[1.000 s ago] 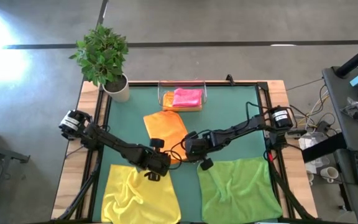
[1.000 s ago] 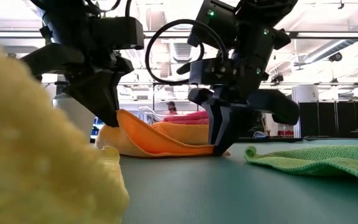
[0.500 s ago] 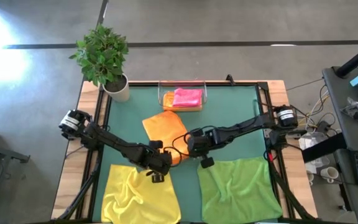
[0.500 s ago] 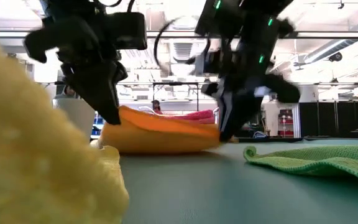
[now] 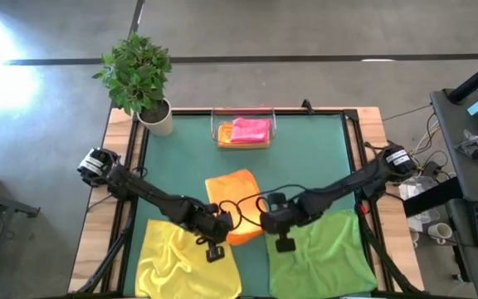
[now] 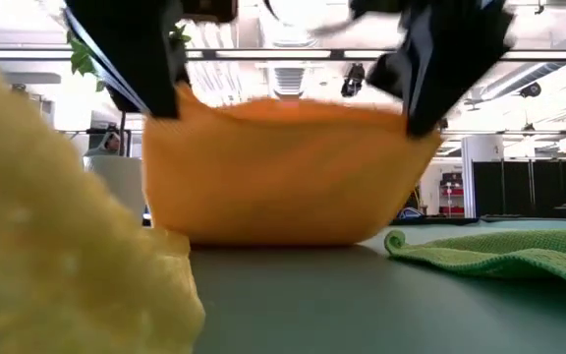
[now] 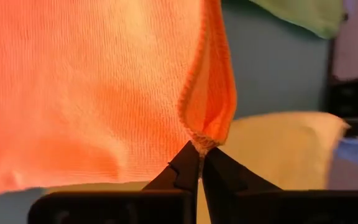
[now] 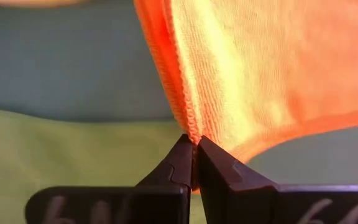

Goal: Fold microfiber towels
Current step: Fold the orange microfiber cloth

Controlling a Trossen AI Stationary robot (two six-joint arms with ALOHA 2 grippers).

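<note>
An orange towel (image 5: 234, 199) hangs between my two grippers over the green mat (image 5: 305, 166), and its lower part rests on the mat (image 6: 263, 231). My left gripper (image 5: 219, 229) is shut on its near left corner. My right gripper (image 5: 264, 223) is shut on its near right corner. A yellow towel (image 5: 185, 262) lies crumpled at the near left and a green towel (image 5: 318, 253) lies spread at the near right. A pink towel (image 5: 251, 129) lies folded on an orange one (image 5: 225, 133) in the clear tray (image 5: 243, 112). My left gripper pinches the orange towel's near left corner (image 7: 197, 138) between its two fingertips, at a hemmed edge that folds over there. The corner is lifted (image 6: 165, 103); the cloth hangs from it down to the mat. My right gripper pinches the towel's near right corner (image 8: 191, 132) between its two fingertips, on the hemmed edge. That corner is lifted too (image 6: 411, 123). The top edge between the two grippers runs nearly level, a little slack.
A potted plant (image 5: 139, 79) stands at the far left corner. The tray stands at the far middle. The yellow and green towels cover the near part of the mat on either side of the grippers. Bare mat lies at the middle right (image 5: 322, 158).
Both grippers have gone toward the table's near edge and up, still shut on the orange towel. Its held edge has been lifted from low over the mat to well above it. The cloth now hangs like a curtain and has been drawn toward the near edge.
</note>
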